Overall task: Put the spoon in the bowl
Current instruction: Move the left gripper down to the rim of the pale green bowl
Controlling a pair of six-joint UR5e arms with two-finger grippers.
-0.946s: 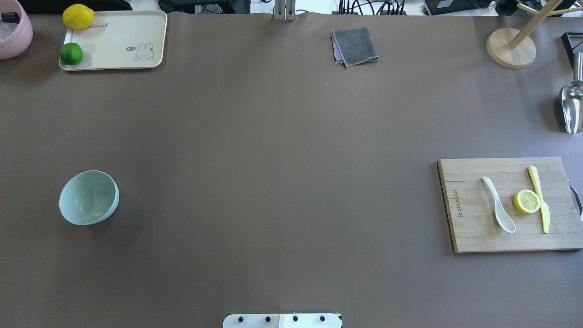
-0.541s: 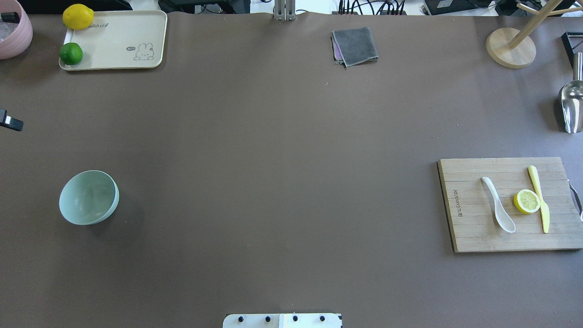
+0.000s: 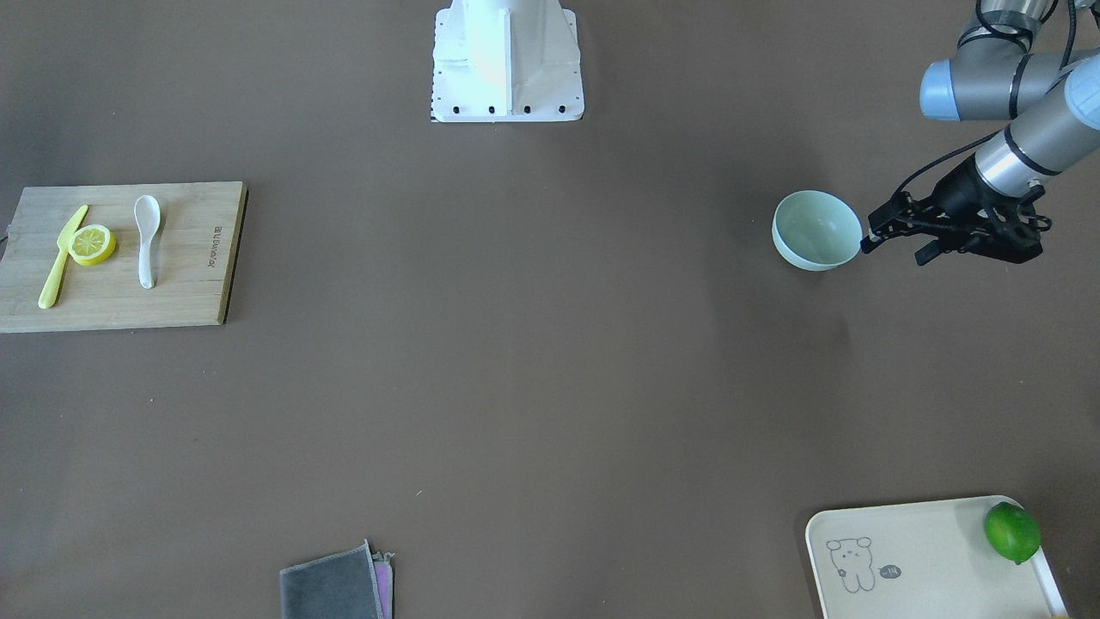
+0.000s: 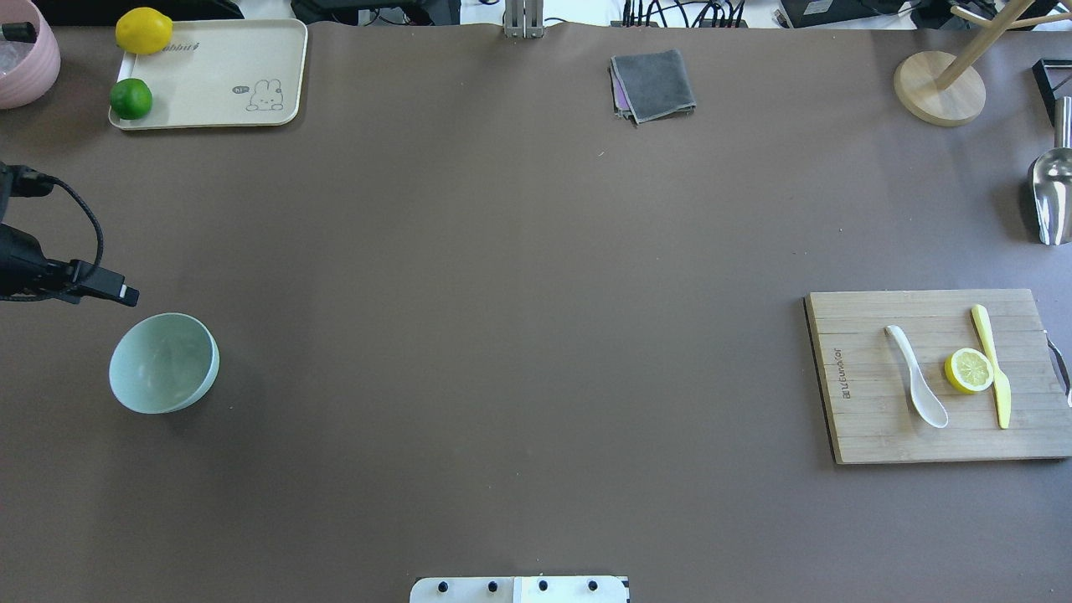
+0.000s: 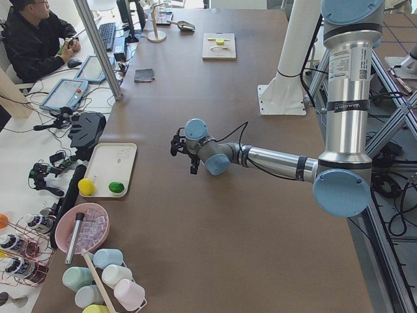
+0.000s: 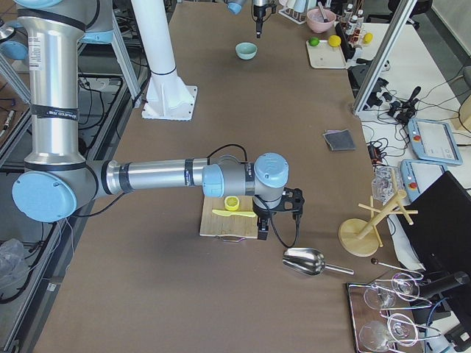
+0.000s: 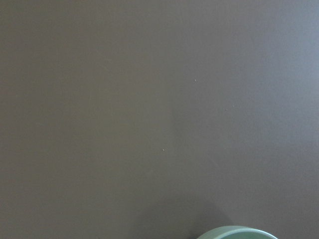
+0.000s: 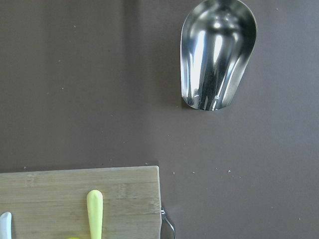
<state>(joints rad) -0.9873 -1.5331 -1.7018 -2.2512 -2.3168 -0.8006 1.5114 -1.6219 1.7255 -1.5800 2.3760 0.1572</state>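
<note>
The white spoon [image 4: 917,377] lies on a bamboo cutting board [image 4: 863,427] at the right, scoop toward the robot. It also shows in the front view [image 3: 146,241], and its tip in the right wrist view [image 8: 4,224]. The mint-green bowl [image 4: 163,363] stands empty at the left and also shows in the front view [image 3: 816,230]. My left gripper [image 3: 895,246] is open and empty, close beside the bowl's outer rim; one finger [image 4: 109,291] shows overhead. My right gripper [image 6: 283,207] hovers by the board's outer end; it is open.
A yellow knife [image 4: 992,364] and a lemon slice [image 4: 969,370] lie on the board beside the spoon. A metal scoop [image 4: 1051,197] lies beyond the board. At the back are a cream tray [image 4: 209,75] with lemon and lime, a grey cloth [image 4: 653,84] and a wooden stand [image 4: 938,88].
My left arm has come in from the left edge and moved toward the bowl. The spoon, the bowl and the board have not moved.
</note>
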